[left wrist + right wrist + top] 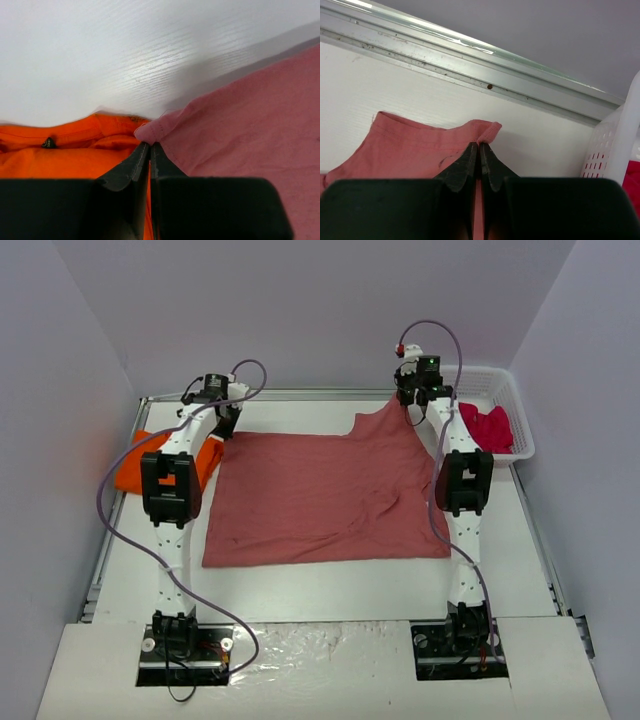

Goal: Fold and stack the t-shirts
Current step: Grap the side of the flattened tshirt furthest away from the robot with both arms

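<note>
The large brick-red t-shirt (320, 495) lies spread on the table. My left gripper (226, 428) is shut on its far left corner (155, 131), low over the table. My right gripper (412, 405) is shut on its far right corner (487, 131) and holds it lifted, so the cloth rises to a peak there. The orange t-shirt (165, 462) lies folded at the left edge, partly under my left arm; it also shows in the left wrist view (60, 150). The crimson-pink t-shirt (488, 427) lies in the white basket (520, 420).
A metal rail (470, 65) runs along the table's far edge, just beyond my right gripper. The basket's wall (620, 145) stands close to its right. Grey walls enclose the table on three sides.
</note>
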Robot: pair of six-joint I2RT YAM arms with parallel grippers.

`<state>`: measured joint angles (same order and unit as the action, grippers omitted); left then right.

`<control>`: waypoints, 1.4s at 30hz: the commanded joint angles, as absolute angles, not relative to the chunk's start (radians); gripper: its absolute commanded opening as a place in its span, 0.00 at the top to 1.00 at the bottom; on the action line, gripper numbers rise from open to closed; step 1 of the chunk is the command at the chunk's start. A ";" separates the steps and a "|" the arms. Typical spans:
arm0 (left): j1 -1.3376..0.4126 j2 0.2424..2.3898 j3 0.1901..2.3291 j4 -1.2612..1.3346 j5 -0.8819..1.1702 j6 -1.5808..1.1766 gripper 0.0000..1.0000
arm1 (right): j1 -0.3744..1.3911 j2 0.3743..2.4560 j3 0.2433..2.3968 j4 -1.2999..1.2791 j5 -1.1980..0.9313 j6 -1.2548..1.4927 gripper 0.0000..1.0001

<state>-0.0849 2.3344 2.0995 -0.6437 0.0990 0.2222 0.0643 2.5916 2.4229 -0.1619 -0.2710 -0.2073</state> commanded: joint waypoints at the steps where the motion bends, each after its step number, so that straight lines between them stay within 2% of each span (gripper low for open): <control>1: -0.078 2.229 2.086 -0.635 0.104 0.207 0.98 | 0.057 2.451 2.378 -0.175 -0.311 -0.216 1.00; 23: -0.058 2.025 1.803 -0.555 0.156 0.219 0.98 | 0.052 2.100 1.947 -0.183 -0.360 -0.222 1.00; 42: -0.048 1.882 1.637 -0.526 0.176 0.229 0.98 | 0.046 1.904 1.756 -0.230 -0.380 -0.256 1.00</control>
<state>-0.0586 1.9675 1.6386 -0.5400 0.1699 0.2230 0.0574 1.9736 1.7802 -0.2050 -0.3649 -0.2363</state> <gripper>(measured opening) 0.031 0.009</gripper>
